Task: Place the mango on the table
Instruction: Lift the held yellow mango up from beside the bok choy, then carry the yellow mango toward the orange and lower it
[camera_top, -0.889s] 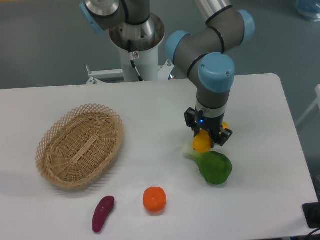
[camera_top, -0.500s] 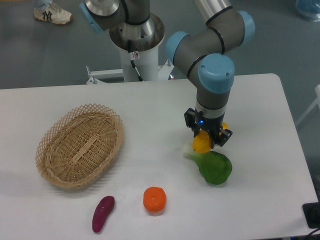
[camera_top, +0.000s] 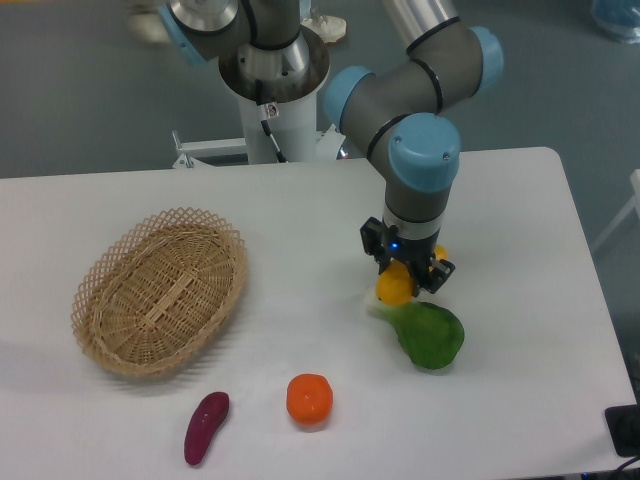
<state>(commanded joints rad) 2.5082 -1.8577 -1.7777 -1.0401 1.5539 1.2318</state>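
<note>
Mango (camera_top: 394, 288) is what matters here: the yellow fruit sits between the fingers of the pincer (camera_top: 404, 282), which is closed on it, low over the right half of the table (camera_top: 300, 230). The fruit's underside hangs clear of the tabletop.

Just below and slightly to the right of the pincer, toward the camera, lies a green leafy vegetable (camera_top: 430, 335), its pale stem end almost beneath the held fruit. That is the main hazard. If the fingers part where they are, the mango may land on the stem or roll against the leaves instead of resting flat on the table.

The step in hand looks like a carry to the left before the set-down, and a good release calls for bare white surface directly beneath the fruit. Open tabletop lies to the left of the pincer and behind it, toward the robot's base; a small sideways shift there seems wise. Then lower until the fruit bears on the table, open gently, and lift straight up so the fingers do not drag the smooth skin.

An orange fruit (camera_top: 309, 398), a purple vegetable (camera_top: 206, 427) and a wicker basket (camera_top: 160, 290) lie well apart to the pincer's left, out of the way.
</note>
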